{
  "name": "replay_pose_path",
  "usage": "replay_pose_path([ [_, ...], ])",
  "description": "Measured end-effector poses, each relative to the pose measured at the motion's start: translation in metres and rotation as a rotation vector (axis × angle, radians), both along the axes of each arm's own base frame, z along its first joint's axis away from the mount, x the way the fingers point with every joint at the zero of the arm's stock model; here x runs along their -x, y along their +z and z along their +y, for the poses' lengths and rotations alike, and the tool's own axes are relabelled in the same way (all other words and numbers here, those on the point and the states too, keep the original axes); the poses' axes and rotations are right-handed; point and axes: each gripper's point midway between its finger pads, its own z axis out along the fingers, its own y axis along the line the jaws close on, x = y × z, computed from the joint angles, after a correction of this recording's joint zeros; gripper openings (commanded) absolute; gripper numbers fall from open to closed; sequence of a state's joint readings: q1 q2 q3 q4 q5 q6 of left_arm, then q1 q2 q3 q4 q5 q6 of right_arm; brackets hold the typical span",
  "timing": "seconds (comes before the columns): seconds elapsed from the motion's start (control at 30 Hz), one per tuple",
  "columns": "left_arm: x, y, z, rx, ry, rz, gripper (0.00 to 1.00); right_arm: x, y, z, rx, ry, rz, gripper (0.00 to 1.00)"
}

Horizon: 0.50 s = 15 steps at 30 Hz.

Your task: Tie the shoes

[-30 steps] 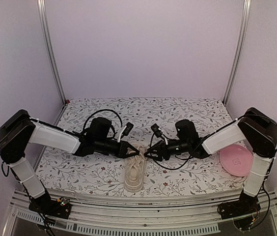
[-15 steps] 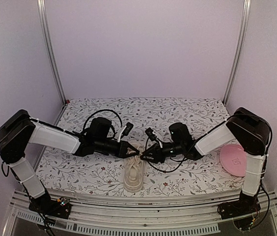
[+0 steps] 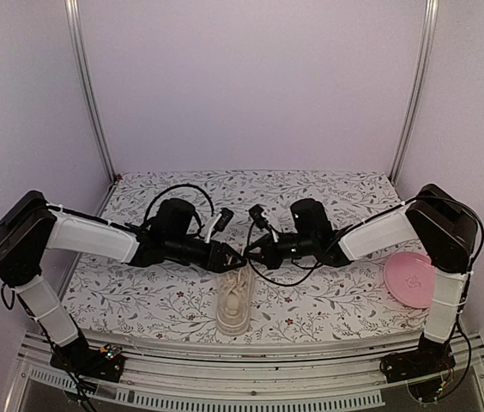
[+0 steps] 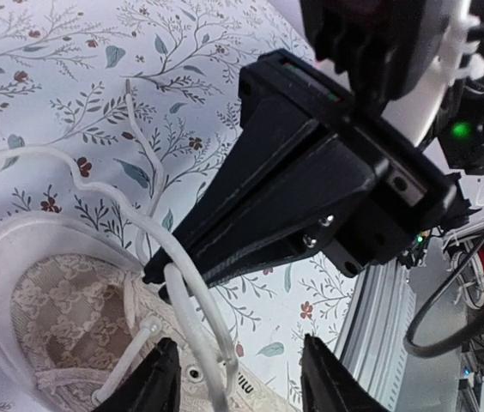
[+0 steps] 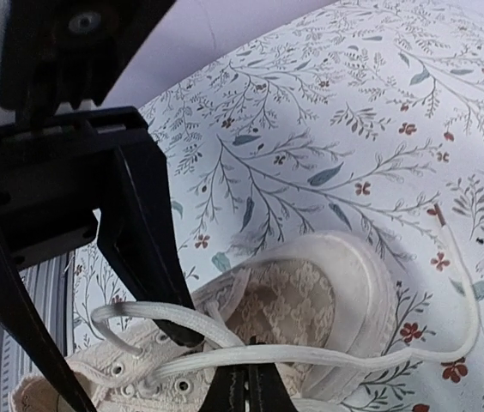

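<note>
The shoe (image 3: pixel 233 302) is a cream low-top sneaker lying near the front edge, its toe end towards the grippers. Both grippers meet just above that end. My right gripper (image 3: pixel 247 255) is shut on a white lace (image 5: pixel 353 352), which crosses its closed tips (image 5: pixel 244 386). In the left wrist view the same closed tips (image 4: pixel 158 279) pinch the lace (image 4: pixel 195 326) above the shoe's toe end. My left gripper (image 4: pixel 242 382) stands open, and the lace hangs down between its fingers without being clamped. Its black fingers (image 5: pixel 143 232) show at the left in the right wrist view.
A round pink plate (image 3: pixel 412 279) lies at the right, beside the right arm. Black cables loop over both wrists. A loose lace end trails on the floral cloth (image 5: pixel 456 257). The metal front rail (image 3: pixel 251 352) runs just below the shoe.
My right gripper moved left to the shoe and shut on the lace. My left gripper, shut before, has opened and let the lace go.
</note>
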State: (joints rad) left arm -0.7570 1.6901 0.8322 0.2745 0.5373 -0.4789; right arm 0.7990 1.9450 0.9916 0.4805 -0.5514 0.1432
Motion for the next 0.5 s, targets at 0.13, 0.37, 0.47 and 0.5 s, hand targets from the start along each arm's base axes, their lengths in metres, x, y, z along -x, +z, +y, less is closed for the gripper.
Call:
replay_pose_path([
  [0.13,-0.006,0.005,0.003,-0.006,0.002,-0.018,0.46,-0.011,0.018,0.008,-0.019,-0.012,-0.039,0.02],
  [0.37,-0.015,0.009,0.015,-0.025,0.02,-0.034,0.42,-0.015,0.024,0.011,-0.011,-0.012,-0.043,0.02],
  [0.47,-0.025,0.019,0.018,-0.01,0.033,-0.055,0.41,-0.014,0.019,0.01,0.01,-0.008,-0.038,0.02],
  [0.5,-0.028,0.022,0.018,-0.004,0.036,-0.061,0.41,-0.014,0.018,0.009,0.017,-0.007,-0.036,0.02],
])
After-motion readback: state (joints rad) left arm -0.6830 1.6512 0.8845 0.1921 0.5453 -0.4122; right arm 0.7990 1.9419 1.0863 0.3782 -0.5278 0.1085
